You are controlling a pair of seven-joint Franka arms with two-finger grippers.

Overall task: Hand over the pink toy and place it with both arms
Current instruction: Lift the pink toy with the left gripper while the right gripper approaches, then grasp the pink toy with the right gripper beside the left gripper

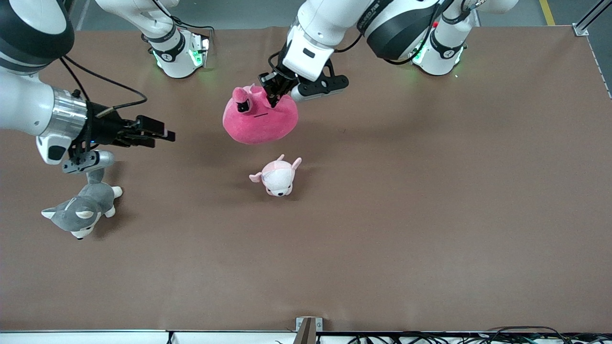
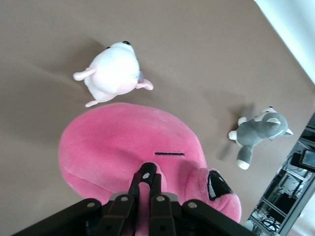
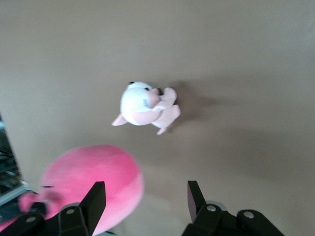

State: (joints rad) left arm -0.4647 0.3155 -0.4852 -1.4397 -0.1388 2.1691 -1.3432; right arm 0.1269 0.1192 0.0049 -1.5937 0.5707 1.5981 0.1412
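in the upper middle of the front view the left gripper (image 1: pixel 273 95) hangs over the brown table (image 1: pixel 430 215), its fingers pinched tight into the top of the pink toy (image 1: pixel 260 119), which is lifted clear of the surface and throws a soft shadow on the table below it; in the left wrist view the same fingers (image 2: pixel 146 183) close together on a fold of the pink toy (image 2: pixel 128 147) just above its thin mouth line, with one dark eye showing beside them. lower in the front view, near the centre, a small pale pink-and-white puppy (image 1: pixel 277 177) lies on the table, nearer to the front camera than the pink toy. at the left edge of the front view the right gripper (image 1: pixel 165 135) is held in the air over the table toward the right arm's end, pointing at the pink toy but well apart from it; the right wrist view shows its fingers (image 3: pixel 95 201) spread wide with nothing between them, the pink toy (image 3: pixel 88 179) and the puppy (image 3: pixel 145 105) in sight past them. a grey-and-white husky (image 1: pixel 82 206) lies in the lower left of the front view, nearer to the front camera than the right gripper's wrist
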